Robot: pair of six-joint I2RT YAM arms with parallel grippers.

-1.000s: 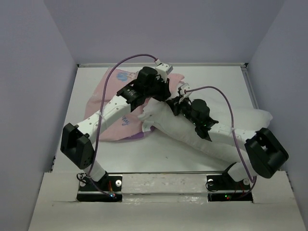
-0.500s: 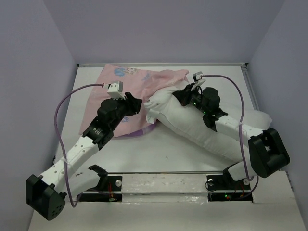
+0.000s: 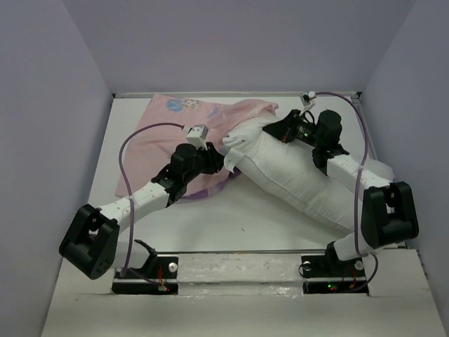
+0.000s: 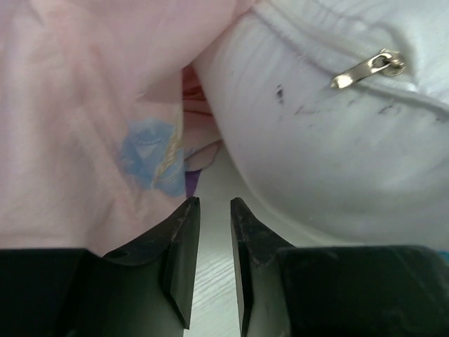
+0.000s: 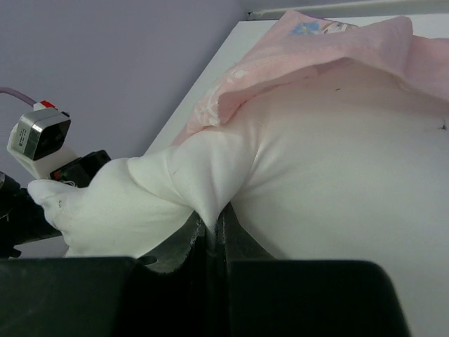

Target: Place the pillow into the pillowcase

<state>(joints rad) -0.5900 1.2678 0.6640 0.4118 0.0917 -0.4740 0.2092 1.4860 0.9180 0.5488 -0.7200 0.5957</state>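
The white pillow [image 3: 295, 172] lies slantwise from the table's middle to the right edge. The pink pillowcase [image 3: 168, 130] is spread at the back left, and its edge drapes over the pillow's far left end. My right gripper [image 3: 272, 131] is shut on a pinch of the pillow's fabric [image 5: 214, 210] at that end, under the pink edge [image 5: 316, 49]. My left gripper [image 3: 223, 160] sits low at the pillow's left corner, its jaws slightly apart and empty [image 4: 209, 207], with bare table between them. The pillow [image 4: 337, 154] is to its right and the pillowcase [image 4: 84, 105] to its left. A zip pull [image 4: 368, 69] shows on the pillow.
Grey walls close the white table [image 3: 231, 225] in on the left, back and right. A purple cable loops over each arm. The left arm's wrist camera [image 5: 38, 137] shows beside the pillow's corner in the right wrist view.
My left arm came down to the pillow's left corner. My right gripper moved back and right, still gripping the pillow, and the pillow's end moved with it.
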